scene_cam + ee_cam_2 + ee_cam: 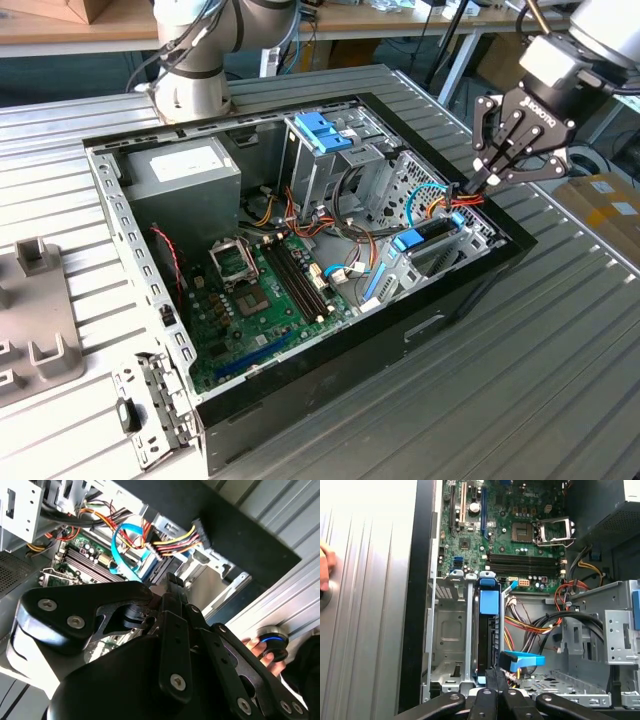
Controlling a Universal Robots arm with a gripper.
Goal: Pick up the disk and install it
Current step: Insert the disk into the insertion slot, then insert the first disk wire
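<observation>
Exterior view: your black multi-link gripper (487, 183) hovers over the open black computer case (420, 320), fingers pinched together on nothing. The silver disk with blue carrier frame (428, 238) stands edge-up in its bay, at seven o'clock just below the fingertips.

First wrist view: the disk (488, 630) sits slotted directly beyond your closed fingertips (495, 680), beside the green motherboard (520, 530).

Ribbed metal table (560, 330); wooden bench (60, 25) behind; cardboard box (605, 215) beside.

Disk (488, 630) seen edge-on in its bay, label hidden, tool (495, 680) body cut off by the frame edge, hand (325, 565) cropped beside the desk (370, 605)
</observation>
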